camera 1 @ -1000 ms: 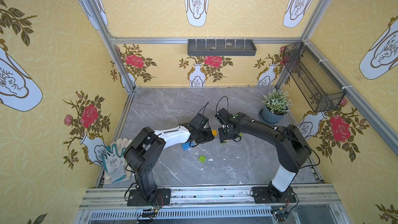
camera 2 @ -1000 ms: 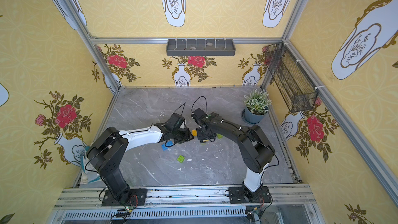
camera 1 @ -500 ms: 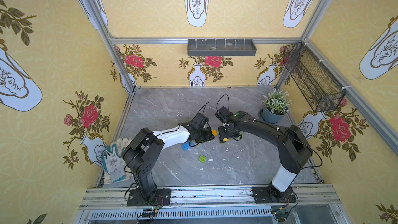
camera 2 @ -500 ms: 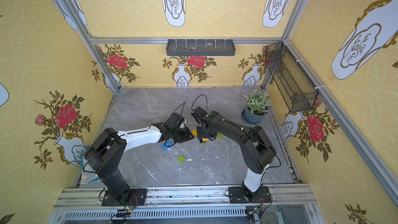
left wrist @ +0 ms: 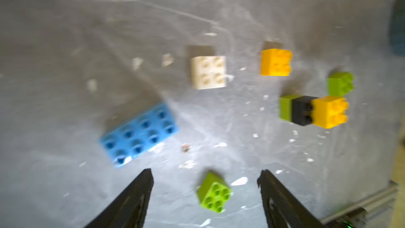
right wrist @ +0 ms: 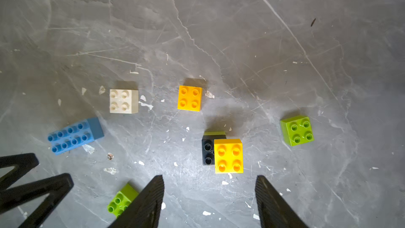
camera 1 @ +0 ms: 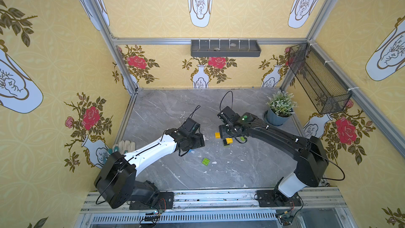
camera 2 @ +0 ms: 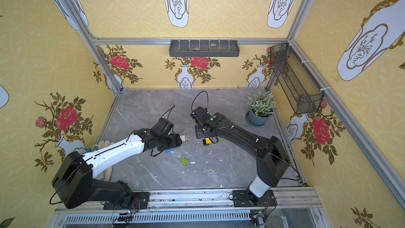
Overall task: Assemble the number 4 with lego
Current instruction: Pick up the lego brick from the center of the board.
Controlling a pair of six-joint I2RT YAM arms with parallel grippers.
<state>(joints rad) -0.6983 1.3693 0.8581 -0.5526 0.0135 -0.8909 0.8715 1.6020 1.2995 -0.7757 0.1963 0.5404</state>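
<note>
The right claw (right wrist: 209, 177) stands wide and empty above the table (right wrist: 219, 29). The left claw (left wrist: 205, 170) is just as wide with nothing gripped; a loose lime green brick (left wrist: 213, 191) lies on the table below its gap, touching neither finger as far as the blur lets me tell. Just beyond the right claw sits the start of the number 4 (right wrist: 228, 155): a yellow piece seated off-centre on a black one, with a green one beneath. The rest lies loose, studs up and apart from one another: a single yellow brick (right wrist: 189, 98), the white brick (right wrist: 123, 101), the long blue brick (right wrist: 74, 135) and a second lime green brick (right wrist: 297, 130). I judge the build to be early, with three joined and five left to place. The right wrist view is sharp and shows the stack's offset from above, while the smeared left wrist view shows its side, three layers. In both top views the arms hide much. In a top view the white brick (camera 2: 182, 137) peeps out beside the left claw; in a top view the single yellow brick (camera 1: 217, 135) shows clear.
</note>
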